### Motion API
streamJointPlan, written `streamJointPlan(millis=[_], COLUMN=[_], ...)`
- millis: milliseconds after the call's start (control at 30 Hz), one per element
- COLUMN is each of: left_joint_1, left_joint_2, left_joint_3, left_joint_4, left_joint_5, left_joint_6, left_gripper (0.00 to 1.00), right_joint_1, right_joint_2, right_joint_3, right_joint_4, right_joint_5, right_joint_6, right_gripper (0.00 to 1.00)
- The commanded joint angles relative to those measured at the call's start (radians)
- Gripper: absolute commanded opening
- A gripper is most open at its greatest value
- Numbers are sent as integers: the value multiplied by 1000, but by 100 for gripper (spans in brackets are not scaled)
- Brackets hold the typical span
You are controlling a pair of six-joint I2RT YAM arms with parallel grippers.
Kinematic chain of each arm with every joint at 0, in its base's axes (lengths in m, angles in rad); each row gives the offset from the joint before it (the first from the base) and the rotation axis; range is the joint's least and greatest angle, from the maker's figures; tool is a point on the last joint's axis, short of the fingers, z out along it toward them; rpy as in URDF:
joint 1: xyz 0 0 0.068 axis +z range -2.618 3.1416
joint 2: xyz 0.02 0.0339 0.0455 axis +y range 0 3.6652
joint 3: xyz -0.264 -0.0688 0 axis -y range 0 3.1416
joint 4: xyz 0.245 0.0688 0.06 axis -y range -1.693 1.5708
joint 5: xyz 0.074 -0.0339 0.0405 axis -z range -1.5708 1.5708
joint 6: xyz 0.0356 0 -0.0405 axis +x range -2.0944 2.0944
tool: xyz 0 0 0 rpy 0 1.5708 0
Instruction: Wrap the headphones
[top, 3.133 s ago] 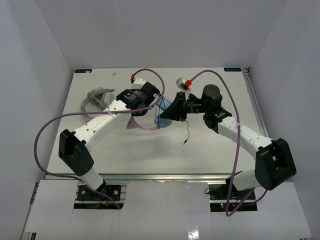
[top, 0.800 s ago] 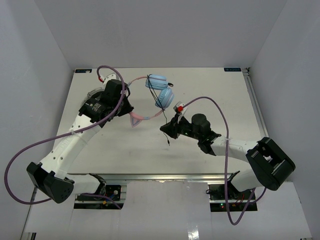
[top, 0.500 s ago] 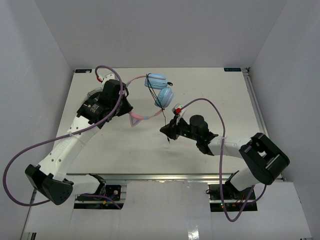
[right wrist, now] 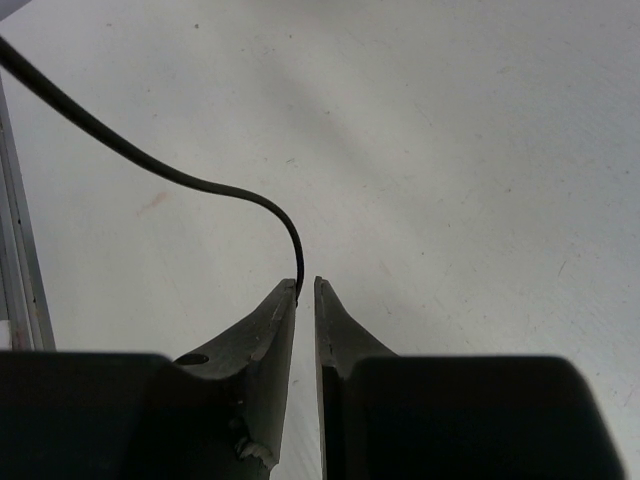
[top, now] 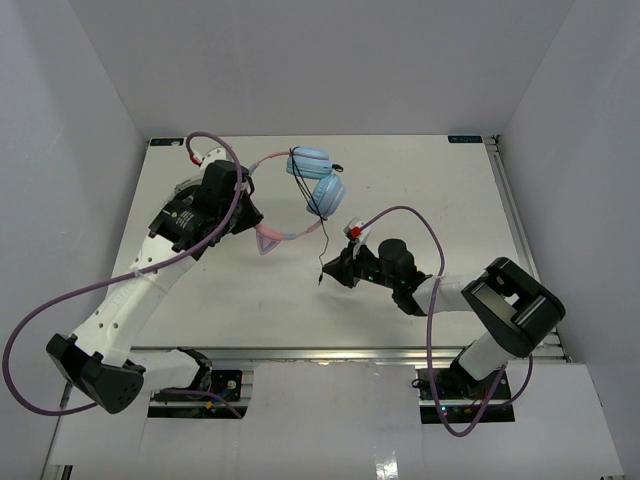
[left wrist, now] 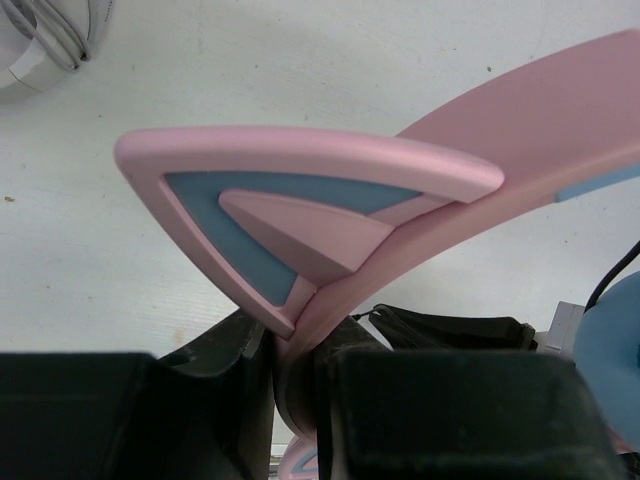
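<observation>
The headphones are held up over the table: two light-blue earcups (top: 318, 180), a pink headband (top: 272, 236) with cat ears, and a thin black cable (top: 325, 235) hanging down. My left gripper (top: 252, 213) is shut on the headband. The left wrist view shows the band (left wrist: 520, 110) pinched between the fingers (left wrist: 225, 370), with a cat ear (left wrist: 300, 200) just above them. My right gripper (top: 325, 276) is low near the table, slightly open at the cable's lower end. In the right wrist view the cable (right wrist: 150, 160) runs into the tips of the gripper (right wrist: 305, 287).
A grey-white looped band (top: 183, 188) lies at the back left, partly hidden behind my left arm; it also shows in the left wrist view (left wrist: 40, 50). The table's metal edge rail (right wrist: 20, 290) shows at the left of the right wrist view.
The arms were together at the centre. My left gripper has moved up a little, holding the headband up. My right gripper has moved down with the cable.
</observation>
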Motion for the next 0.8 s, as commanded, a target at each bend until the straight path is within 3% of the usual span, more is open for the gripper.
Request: streamJointPlan(millis=[0, 333, 767], left_joint_1=[4, 4, 4], left_joint_2=[-50, -42, -43], left_joint_3=[42, 28, 19], left_joint_4=[52, 57, 70], left_joint_5=[-3, -17, -1], left_joint_6=[-33, -37, -41], left_gripper=[0, 0, 0], right_joint_1=[2, 2, 2], right_joint_2=[19, 35, 109], right_joint_3=[-14, -40, -20], right_joint_4=[115, 209, 317], right_joint_5=[-9, -38, -84], right_joint_6=[-18, -2, 48], right_gripper=[17, 29, 34])
